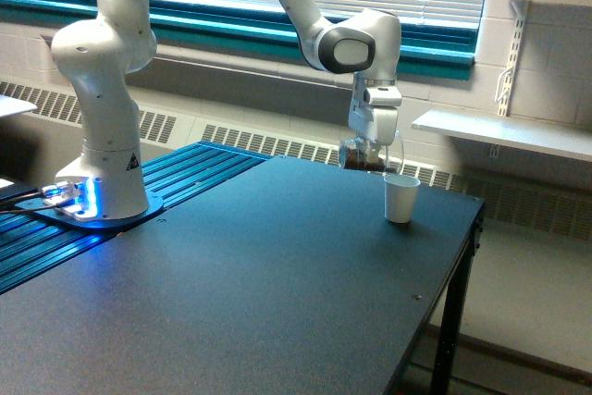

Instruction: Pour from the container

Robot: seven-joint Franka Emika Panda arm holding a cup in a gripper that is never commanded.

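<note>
Fingers (370, 148) closed on the clear cup (363, 156), which is tipped on its side with brown bits inside. It hangs just above the white paper cup (400, 199), standing on the dark desk (277, 275).

Paper cup (400, 199) on worktop (277, 275) near its far edge, container (365, 156) in end effector (372, 147) above it toward exterior view's left, arm base (102, 182) far left.
</note>
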